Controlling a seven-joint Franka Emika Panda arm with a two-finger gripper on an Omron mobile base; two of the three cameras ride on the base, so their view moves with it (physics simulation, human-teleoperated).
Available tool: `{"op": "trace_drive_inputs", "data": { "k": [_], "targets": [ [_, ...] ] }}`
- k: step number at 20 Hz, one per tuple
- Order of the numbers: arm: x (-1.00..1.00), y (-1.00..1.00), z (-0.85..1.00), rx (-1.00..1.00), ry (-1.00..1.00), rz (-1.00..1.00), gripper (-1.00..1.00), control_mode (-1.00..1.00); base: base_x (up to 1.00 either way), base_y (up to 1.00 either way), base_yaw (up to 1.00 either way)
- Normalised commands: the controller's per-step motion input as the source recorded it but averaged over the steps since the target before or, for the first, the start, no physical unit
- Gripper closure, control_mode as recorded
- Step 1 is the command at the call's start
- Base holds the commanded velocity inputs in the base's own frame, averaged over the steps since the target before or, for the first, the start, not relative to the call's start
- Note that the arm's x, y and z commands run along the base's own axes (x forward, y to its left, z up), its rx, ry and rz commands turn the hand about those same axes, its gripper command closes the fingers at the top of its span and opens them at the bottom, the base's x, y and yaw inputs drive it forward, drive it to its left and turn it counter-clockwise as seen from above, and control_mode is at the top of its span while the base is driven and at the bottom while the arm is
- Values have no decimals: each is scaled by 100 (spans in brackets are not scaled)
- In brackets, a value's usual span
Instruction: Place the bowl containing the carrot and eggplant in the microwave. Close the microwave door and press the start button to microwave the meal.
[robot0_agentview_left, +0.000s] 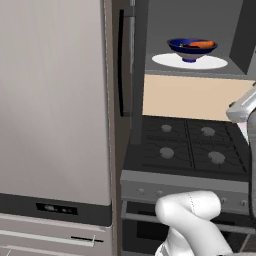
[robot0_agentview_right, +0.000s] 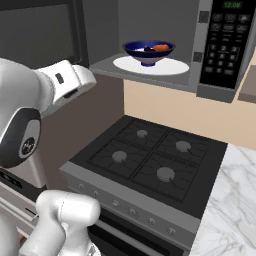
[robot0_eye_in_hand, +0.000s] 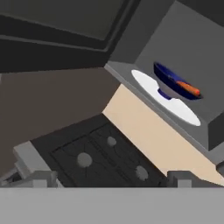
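- The large dark grey box-shaped microwave (robot0_agentview_right: 220, 50) is seen across the top of the right base view, mounted above the black four-burner gas stove (robot0_agentview_right: 150, 160); its cavity stands open, and its black keypad panel (robot0_agentview_right: 227, 45) lies at the upper right of that frame.
- The wide dark grey microwave door (robot0_agentview_left: 126, 60) is seen edge-on at the upper centre of the left base view, swung out to the left of the cavity, its long axis vertical. In the hand view its tinted window fills the upper left of the frame.
- The flat white round turntable (robot0_agentview_right: 172, 67) lies on the cavity floor, and the round dark blue bowl (robot0_agentview_right: 148, 51) is already set on it, upright, in the upper centre of the right base view.
- The slim bright orange carrot (robot0_agentview_right: 161, 48) is seen lying inside the bowl, toward its right side; a dark shape beside it is judged to be the eggplant, too small to confirm.
- The claw (robot0_eye_in_hand: 109, 179) is shown at the bottom edge of the hand view with its two tips spread wide and nothing between them.
- The decisive relation is judged to be this: the open door lies up and left of the claw, nearer than the bowl, so a swing toward the cavity is called for next.
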Motion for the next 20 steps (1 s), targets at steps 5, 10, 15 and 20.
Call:
{"op": "trace_drive_inputs", "data": {
  "k": [5,10,15,20],
  "targets": [
    [-12,44,4,-26,-4,0,-100,-100,0,0,0],
    [-6,44,16,-23,0,0,-100,-100,0,0,0],
    [-43,33,17,-24,0,0,-100,-100,0,0,0],
    [-57,41,23,-26,0,0,-100,-100,0,0,0]
  ]
}}
